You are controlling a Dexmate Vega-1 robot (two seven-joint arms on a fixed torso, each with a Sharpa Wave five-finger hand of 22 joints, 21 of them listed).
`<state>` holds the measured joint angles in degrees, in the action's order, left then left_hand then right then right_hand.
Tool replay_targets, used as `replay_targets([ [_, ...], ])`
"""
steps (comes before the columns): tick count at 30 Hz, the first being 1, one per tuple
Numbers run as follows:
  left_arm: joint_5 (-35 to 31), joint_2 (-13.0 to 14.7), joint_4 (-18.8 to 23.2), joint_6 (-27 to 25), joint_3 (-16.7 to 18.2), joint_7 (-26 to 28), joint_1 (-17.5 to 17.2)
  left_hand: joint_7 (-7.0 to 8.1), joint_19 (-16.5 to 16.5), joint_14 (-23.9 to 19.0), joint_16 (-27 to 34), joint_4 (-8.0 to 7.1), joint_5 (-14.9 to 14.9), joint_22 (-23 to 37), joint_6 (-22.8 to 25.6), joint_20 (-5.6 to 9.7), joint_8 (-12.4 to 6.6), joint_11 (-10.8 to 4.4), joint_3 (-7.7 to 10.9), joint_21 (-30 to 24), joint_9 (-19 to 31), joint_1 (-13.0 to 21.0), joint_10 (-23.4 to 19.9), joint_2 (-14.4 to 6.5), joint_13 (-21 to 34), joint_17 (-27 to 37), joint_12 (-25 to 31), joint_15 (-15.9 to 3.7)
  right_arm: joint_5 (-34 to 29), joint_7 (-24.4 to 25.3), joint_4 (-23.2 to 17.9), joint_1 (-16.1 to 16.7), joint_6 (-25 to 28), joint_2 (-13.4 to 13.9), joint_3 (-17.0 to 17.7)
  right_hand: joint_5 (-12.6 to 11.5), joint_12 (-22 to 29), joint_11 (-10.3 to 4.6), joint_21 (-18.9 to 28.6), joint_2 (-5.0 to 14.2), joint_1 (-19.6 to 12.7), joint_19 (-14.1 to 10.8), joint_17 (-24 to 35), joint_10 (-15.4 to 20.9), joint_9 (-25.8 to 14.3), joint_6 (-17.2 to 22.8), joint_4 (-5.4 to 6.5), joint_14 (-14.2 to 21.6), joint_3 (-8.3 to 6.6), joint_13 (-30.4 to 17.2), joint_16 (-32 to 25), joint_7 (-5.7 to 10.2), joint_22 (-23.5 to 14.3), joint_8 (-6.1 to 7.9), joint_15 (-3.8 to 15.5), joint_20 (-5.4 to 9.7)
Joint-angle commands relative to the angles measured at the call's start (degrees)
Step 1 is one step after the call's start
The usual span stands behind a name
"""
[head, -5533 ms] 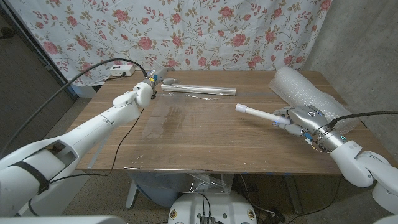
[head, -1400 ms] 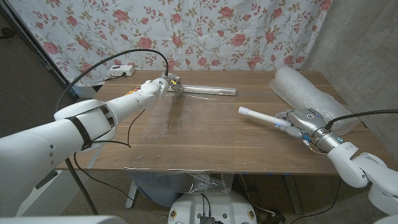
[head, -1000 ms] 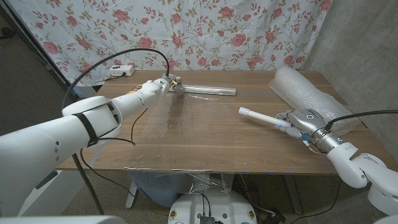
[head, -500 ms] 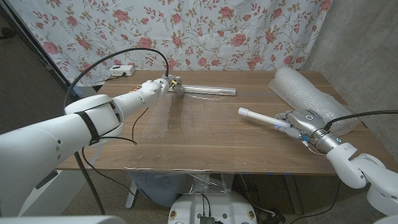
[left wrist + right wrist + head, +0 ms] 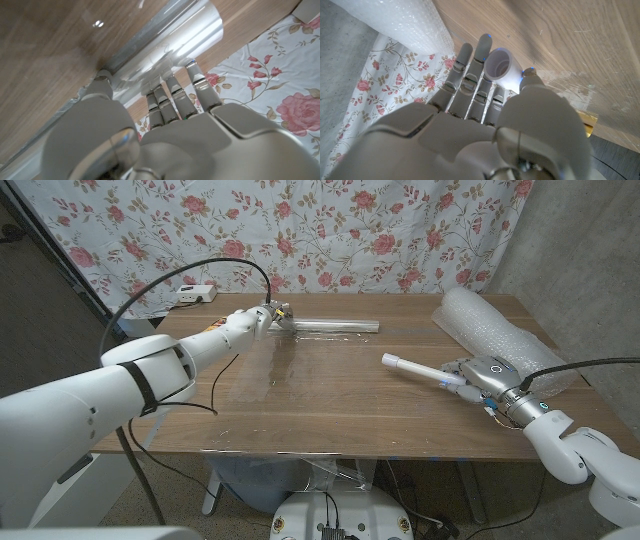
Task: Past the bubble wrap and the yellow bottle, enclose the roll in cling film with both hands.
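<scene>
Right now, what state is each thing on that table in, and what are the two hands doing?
Cling film roll: lying at the table's far edge, film pulled out over the wood.
White roll: held above the table, tilted.
Bubble wrap: rolled, lying at the table's right side.
Left hand: fingers on the cling film roll's end.
Right hand: gripping the white roll.

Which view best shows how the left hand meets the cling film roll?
The left wrist view: the left hand has fingertips on the cling film roll. The head view shows that contact small and far off.
</scene>
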<state>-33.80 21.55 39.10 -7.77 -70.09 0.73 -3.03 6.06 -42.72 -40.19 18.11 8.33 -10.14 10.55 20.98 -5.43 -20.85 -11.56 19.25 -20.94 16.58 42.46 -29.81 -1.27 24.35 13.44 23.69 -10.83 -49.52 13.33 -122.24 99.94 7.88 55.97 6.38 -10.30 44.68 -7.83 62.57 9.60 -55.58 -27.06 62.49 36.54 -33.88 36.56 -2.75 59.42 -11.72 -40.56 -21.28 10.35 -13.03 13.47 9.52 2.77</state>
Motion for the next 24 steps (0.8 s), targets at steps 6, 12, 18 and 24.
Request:
replay_targets([
  [6,1.9,-2.2,-2.3,-0.5,0.1,-4.0,-0.2,3.16,-19.8,-8.8,3.4,2.02,-1.1,0.3,-1.0,6.25,-0.73,-0.35,1.75,-5.2,1.6,6.9,0.6,-1.1,3.8,3.7,2.5,-2.25,-0.1,0.6,-0.4,1.1,-0.2,-0.6,0.7,-0.4,-0.4,-3.56,0.9,0.80,0.1,0.4,0.2,4.1,-0.4,2.2,4.28,0.5,-19.66,-0.2,0.2,1.47,0.4,-0.09,3.66,6.92],
  [12,1.6,-5.5,-7.5,0.4,-2.2,-5.6,1.2,2.15,-13.8,-13.1,11.5,1.60,-2.7,4.6,1.1,10.57,-1.22,-0.26,0.65,-6.8,4.8,20.0,0.0,-1.7,12.7,16.5,10.6,-2.04,-0.2,0.9,-0.4,1.4,-0.4,-0.8,1.0,-0.4,-0.5,-3.62,1.2,0.79,0.1,0.6,0.2,4.3,-0.5,2.2,4.25,0.5,-19.68,-0.3,0.4,1.45,0.6,-0.15,3.66,6.85],
  [18,3.9,-5.5,-8.2,3.2,-2.0,-6.0,1.2,1.08,-6.7,-9.9,23.9,1.80,-6.1,20.9,2.8,11.50,-2.46,0.44,-3.30,-22.0,11.6,35.4,3.0,-3.8,30.3,36.4,24.1,-1.56,-0.1,1.3,-0.1,1.7,-0.8,-1.2,1.4,-0.4,-0.6,-3.62,1.6,0.79,0.2,0.9,0.3,4.1,-0.5,2.2,4.20,0.6,-19.71,-0.5,0.5,1.46,0.9,-0.29,3.66,6.85],
  [24,4.9,-3.0,-3.0,1.9,-0.9,-6.6,0.0,1.54,-3.3,-11.9,31.5,1.66,-11.5,27.7,3.6,12.38,-7.22,1.23,-5.36,-33.2,19.4,44.6,4.1,-3.8,43.7,44.6,32.9,-0.94,-0.1,1.8,0.3,1.5,-1.4,-1.3,1.4,-0.4,-0.8,-3.52,2.0,0.79,0.3,1.1,0.3,4.2,-0.5,2.3,4.18,0.6,-19.73,-0.5,0.7,1.51,1.2,-0.34,3.65,6.91],
])
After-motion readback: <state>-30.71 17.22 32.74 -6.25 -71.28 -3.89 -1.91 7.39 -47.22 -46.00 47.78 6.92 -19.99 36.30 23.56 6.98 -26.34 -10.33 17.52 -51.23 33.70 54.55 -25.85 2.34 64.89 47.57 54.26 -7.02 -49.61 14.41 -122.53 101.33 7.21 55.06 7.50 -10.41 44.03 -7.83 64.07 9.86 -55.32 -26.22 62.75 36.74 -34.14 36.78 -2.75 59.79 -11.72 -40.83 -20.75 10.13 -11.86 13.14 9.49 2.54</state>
